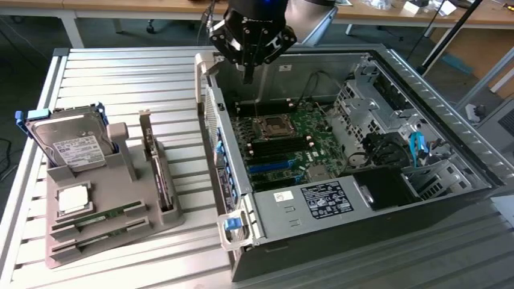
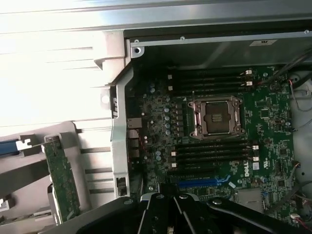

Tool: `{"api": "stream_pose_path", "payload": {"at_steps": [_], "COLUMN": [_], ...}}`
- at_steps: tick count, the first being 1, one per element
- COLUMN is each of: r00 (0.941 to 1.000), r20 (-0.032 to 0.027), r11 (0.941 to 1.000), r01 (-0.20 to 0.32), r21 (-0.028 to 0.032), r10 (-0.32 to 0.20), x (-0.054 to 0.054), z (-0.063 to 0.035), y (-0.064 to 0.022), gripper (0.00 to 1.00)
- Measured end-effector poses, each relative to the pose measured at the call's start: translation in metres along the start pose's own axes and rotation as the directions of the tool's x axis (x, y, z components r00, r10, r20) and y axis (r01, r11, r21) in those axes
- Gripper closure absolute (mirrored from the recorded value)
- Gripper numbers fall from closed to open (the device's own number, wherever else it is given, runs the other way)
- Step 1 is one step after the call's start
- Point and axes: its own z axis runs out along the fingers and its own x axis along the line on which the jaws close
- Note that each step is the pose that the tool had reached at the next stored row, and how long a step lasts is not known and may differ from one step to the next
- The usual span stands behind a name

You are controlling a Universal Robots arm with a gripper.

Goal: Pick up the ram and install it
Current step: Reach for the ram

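The ram (image 1: 103,213) is seen lying flat in the tray (image 1: 64,176) on the counter (image 1: 120,78), long axis crosswise, well to the exterior view's left of the claw (image 1: 247,77), which is shut.

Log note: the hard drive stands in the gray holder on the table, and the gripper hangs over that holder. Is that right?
Not quite. The exterior view shows the gripper hanging over the open computer case, toward that view's left side of it, not over the gray holder. The hard drive does stand in the holder on the table.
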Motion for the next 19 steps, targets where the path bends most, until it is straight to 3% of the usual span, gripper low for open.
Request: {"api": "stream_pose_path", "payload": {"at_steps": [4,5,8,14,16,19], "r00": [1.0000,1.0000,1.0000,1.0000,1.0000,1.0000], "r20": [0.0000,0.0000,0.0000,0.0000,-0.0001,0.0000], "r11": [1.0000,1.0000,1.0000,1.0000,1.0000,1.0000], "r01": [0.000,0.000,0.000,0.000,0.000,0.000], "r21": [0.0000,0.0000,0.0000,0.0000,0.0000,0.0000], "r10": [0.000,0.000,0.000,0.000,0.000,0.000], "x": [0.012,0.023,0.043,0.071,0.087,0.101], "z": [-0.0003,-0.0005,-0.0009,-0.0012,-0.0011,-0.0003], "y": [-0.0009,-0.0018,-0.0032,-0.0054,-0.0066,-0.0081], "gripper": [0.89,0.89,0.89,0.89,0.89,0.89]}}
